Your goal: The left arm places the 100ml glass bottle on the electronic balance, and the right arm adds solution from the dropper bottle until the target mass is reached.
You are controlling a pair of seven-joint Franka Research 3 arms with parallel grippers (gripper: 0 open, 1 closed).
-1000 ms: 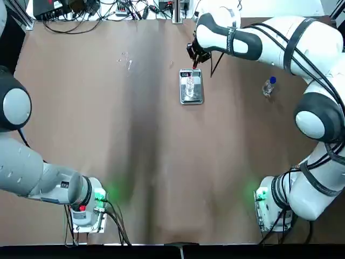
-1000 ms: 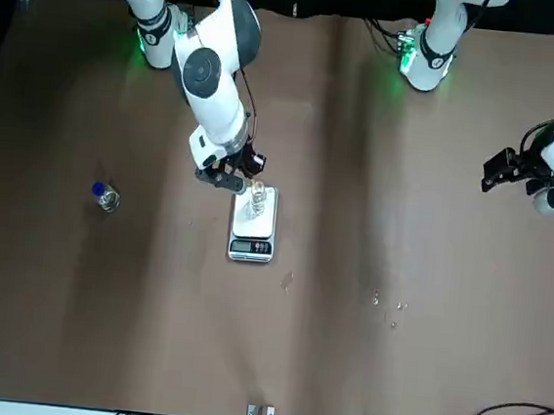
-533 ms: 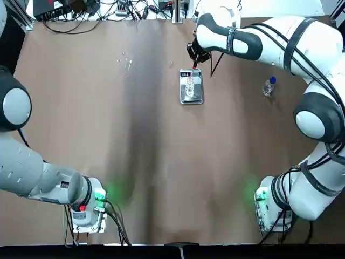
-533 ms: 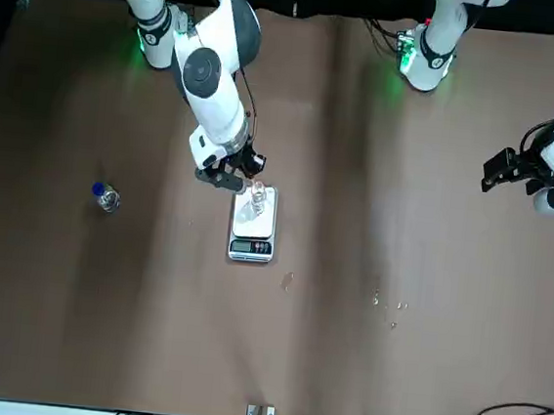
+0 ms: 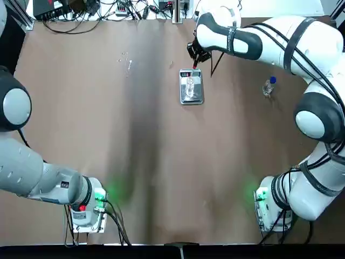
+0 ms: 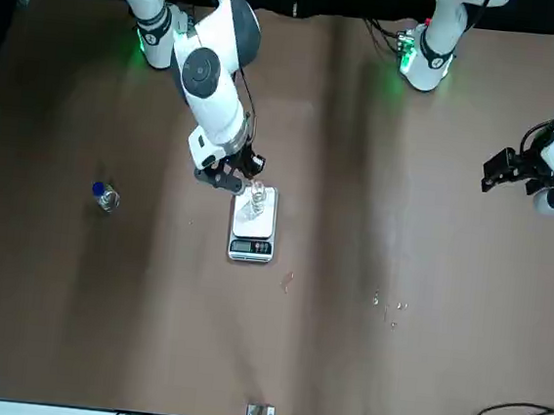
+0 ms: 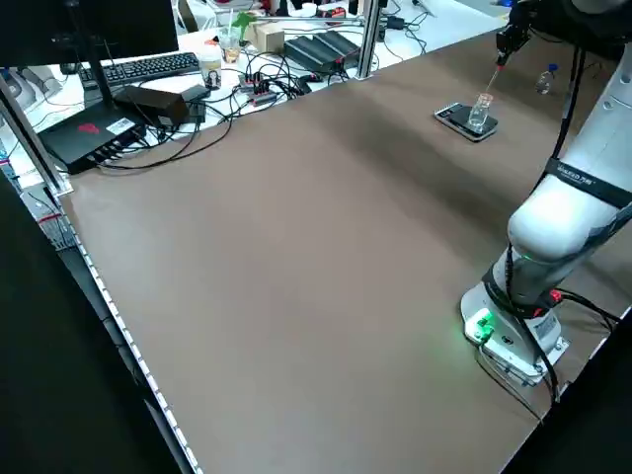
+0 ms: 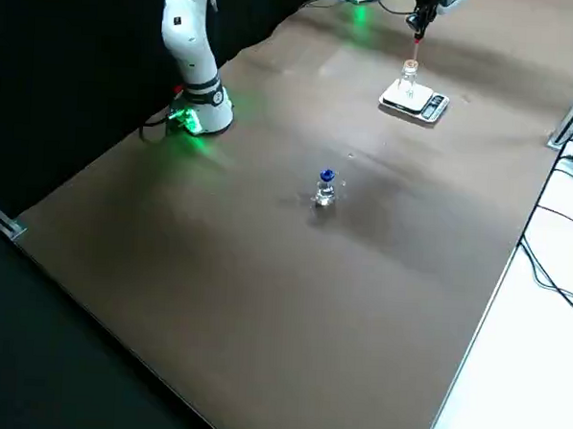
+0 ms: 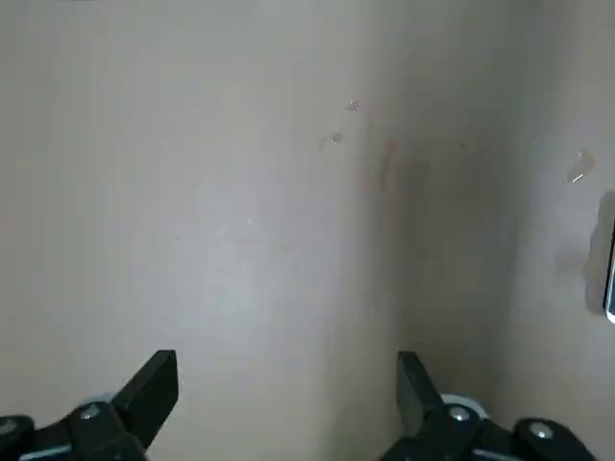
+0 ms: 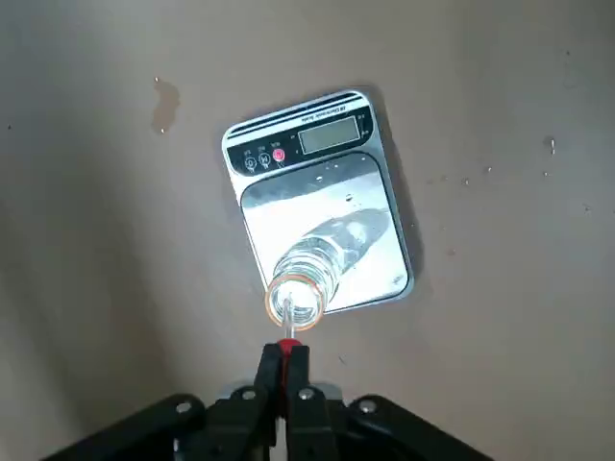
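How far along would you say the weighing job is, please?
The clear glass bottle already stands on the silver-grey balance. In hand: the right claw grips the red-topped dropper over its mouth. The open left claw waits aside. Reaching target mass apparently remains; I cannot read the display.

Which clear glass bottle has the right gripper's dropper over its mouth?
The colourless glass bottle standing on the silver-grey balance; the blue-collared clear bottle stands on the table.
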